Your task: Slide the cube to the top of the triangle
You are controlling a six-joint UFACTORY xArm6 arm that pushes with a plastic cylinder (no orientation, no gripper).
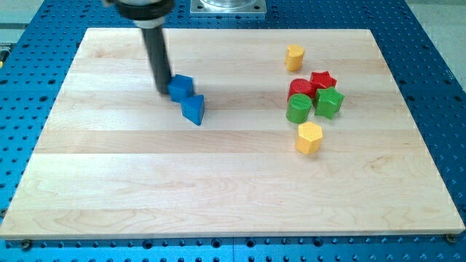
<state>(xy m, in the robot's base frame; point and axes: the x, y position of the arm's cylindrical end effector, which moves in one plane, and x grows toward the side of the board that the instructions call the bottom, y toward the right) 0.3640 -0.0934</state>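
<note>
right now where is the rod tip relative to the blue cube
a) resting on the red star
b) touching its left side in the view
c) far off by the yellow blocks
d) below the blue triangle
b: my tip sits right against the view's left side of the blue cube, which in turn sits just above and touching the blue triangle.

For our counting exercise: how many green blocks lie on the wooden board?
2. One green block sits in the cluster at the view's right; the other green block is just right of it. None seems hidden.
</note>
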